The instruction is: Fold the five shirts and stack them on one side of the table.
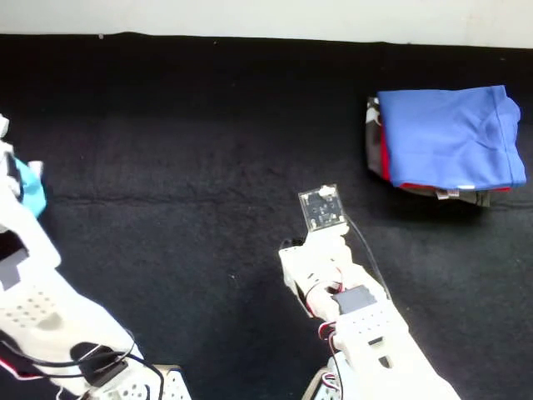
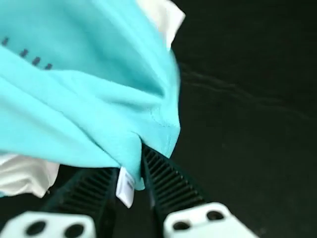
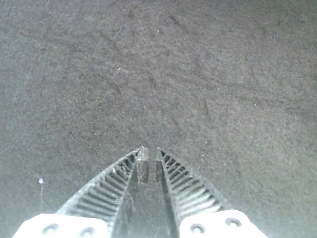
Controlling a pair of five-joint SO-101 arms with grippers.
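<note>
My left gripper (image 2: 133, 161) is shut on an edge of a turquoise shirt (image 2: 89, 89), which bunches over the fingers, with a small white label hanging beside them. White fabric (image 2: 163, 17) shows behind it. In the high view the turquoise shirt (image 1: 32, 190) is at the table's far left edge by the left arm (image 1: 33, 292). A folded stack (image 1: 450, 137) lies at the back right: a blue shirt on top, red and dark ones beneath. My right gripper (image 3: 148, 157) is shut, holds nothing, and hovers low over bare black cloth.
The black table cover (image 1: 208, 142) stretches between the two arms and the stack. The right arm (image 1: 341, 283) stands near the front middle, well short of the stack.
</note>
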